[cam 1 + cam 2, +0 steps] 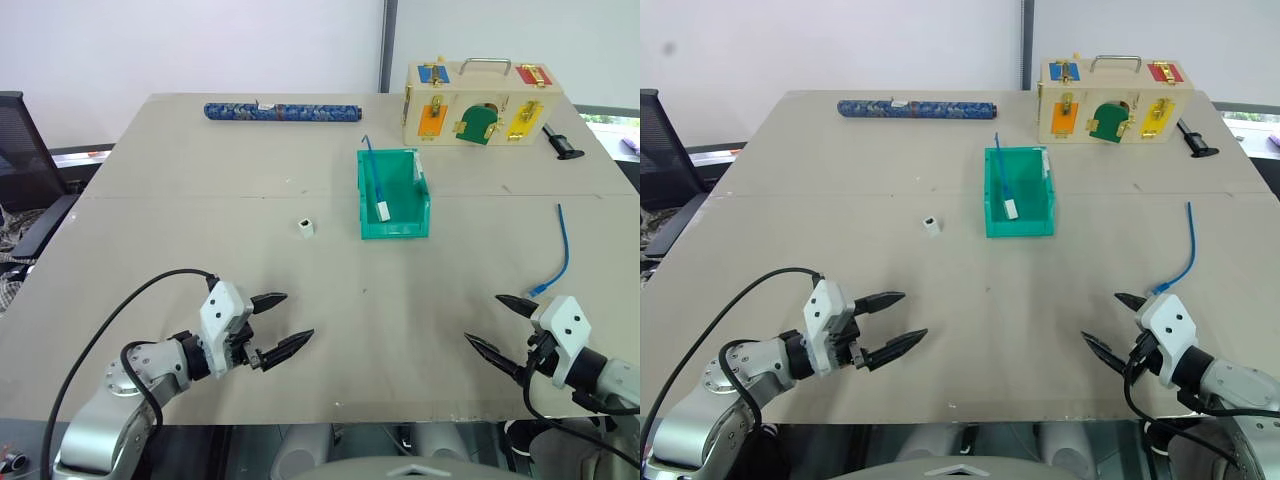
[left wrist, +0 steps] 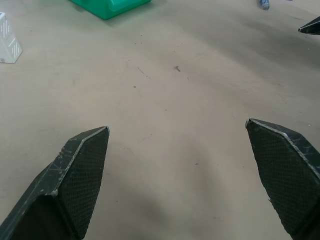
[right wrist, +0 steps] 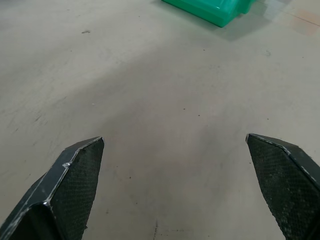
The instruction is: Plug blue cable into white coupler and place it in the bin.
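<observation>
The blue cable lies curved on the table at the right, its near plug just beyond my right gripper, which hovers open and empty over the front right of the table. The white coupler sits alone near the table's middle, left of the teal bin. Inside the bin rests a second blue cable with a white block at its tip. My left gripper is open and empty at the front left, well short of the coupler, which also appears in the left wrist view.
A pale wooden box with coloured latches stands at the back right, a black tool beside it. A dark blue patterned roll lies along the far edge. A black chair stands off the table's left side.
</observation>
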Controlling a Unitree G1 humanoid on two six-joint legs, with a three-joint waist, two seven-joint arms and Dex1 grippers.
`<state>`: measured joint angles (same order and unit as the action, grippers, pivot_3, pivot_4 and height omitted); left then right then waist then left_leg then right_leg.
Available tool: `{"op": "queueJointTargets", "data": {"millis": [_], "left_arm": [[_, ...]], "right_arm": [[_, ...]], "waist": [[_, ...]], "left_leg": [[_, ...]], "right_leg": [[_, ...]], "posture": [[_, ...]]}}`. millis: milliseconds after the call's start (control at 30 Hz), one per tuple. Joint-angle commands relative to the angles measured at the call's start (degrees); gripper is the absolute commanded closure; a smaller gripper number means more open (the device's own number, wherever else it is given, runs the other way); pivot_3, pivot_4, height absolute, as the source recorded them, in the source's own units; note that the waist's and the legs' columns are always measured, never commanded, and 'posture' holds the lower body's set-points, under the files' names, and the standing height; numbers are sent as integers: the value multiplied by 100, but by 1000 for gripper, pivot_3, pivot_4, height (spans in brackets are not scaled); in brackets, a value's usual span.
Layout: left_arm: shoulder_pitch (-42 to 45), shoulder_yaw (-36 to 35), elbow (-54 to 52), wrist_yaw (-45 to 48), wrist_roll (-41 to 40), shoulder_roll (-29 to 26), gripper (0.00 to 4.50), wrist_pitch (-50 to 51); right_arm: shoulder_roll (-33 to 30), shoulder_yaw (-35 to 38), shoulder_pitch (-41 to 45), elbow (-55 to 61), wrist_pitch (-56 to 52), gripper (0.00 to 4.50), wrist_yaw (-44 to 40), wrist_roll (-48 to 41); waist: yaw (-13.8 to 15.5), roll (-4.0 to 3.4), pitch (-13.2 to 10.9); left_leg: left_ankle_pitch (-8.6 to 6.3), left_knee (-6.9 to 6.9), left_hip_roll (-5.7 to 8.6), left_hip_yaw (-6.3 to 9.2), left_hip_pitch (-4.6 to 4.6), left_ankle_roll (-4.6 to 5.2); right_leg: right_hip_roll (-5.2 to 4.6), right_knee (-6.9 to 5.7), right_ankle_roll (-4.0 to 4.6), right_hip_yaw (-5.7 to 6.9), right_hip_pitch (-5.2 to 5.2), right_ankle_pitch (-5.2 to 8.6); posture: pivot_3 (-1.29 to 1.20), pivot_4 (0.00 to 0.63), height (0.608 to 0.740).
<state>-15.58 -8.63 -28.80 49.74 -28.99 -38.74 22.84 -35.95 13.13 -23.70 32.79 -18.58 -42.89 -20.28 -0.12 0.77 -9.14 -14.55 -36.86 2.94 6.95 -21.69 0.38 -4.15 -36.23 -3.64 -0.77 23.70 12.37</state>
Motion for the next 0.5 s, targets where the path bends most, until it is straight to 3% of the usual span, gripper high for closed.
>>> {"op": "queueJointTargets", "data": {"millis": [33, 133, 233, 333, 467, 500], "left_arm": [[182, -155, -234, -135, -434, 92, 0, 198], [633, -279, -359, -665, -1352, 447, 0, 935], [1018, -113, -551, -901, -1679, 503, 0, 1323], [1239, 259, -710, -525, -1298, 222, 0, 1092], [1317, 625, -665, 165, -688, -204, 0, 430], [1353, 662, -645, 225, -660, -230, 0, 368]], "right_arm": [[-4, 230, 163, 90, 3, 10, 63, -187], [70, 492, 709, 196, -589, 10, 393, -752], [-274, 750, 1327, 27, -1177, 10, 471, -1081], [-1101, 911, 1686, -458, -1154, 10, -97, -893], [-2593, 624, 1978, -1807, -88, 10, -1460, -66], [-2826, 467, 2104, -2157, 252, 254, -1673, 145]], "waist": [[1, 0, 0], [7, -1, -5], [5, 1, -5], [7, 0, -7], [12, -15, -16], [0, -17, -20]], "left_leg": [[0, 0, 0, 0, 0, 0], [0, -10, 0, 2, -2, 1], [-1, -23, -3, 8, -1, 1], [-3, -24, 3, -13, -4, 5], [-6, -20, 0, -40, -6, 9], [-7, -18, 0, -47, -8, 13]], "right_leg": [[0, 0, 0, 0, 0, 0], [0, 0, 1, -1, 0, -5], [5, -2, 1, 6, -11, -9], [6, 2, 3, 3, -10, -11], [10, 20, 26, 2, -12, -23], [9, 29, 27, -1, -11, -24]], "posture": [[0, 150, 740], [0, 150, 740], [0, 150, 740], [0, 150, 740], [0, 150, 740], [0, 150, 740]]}}
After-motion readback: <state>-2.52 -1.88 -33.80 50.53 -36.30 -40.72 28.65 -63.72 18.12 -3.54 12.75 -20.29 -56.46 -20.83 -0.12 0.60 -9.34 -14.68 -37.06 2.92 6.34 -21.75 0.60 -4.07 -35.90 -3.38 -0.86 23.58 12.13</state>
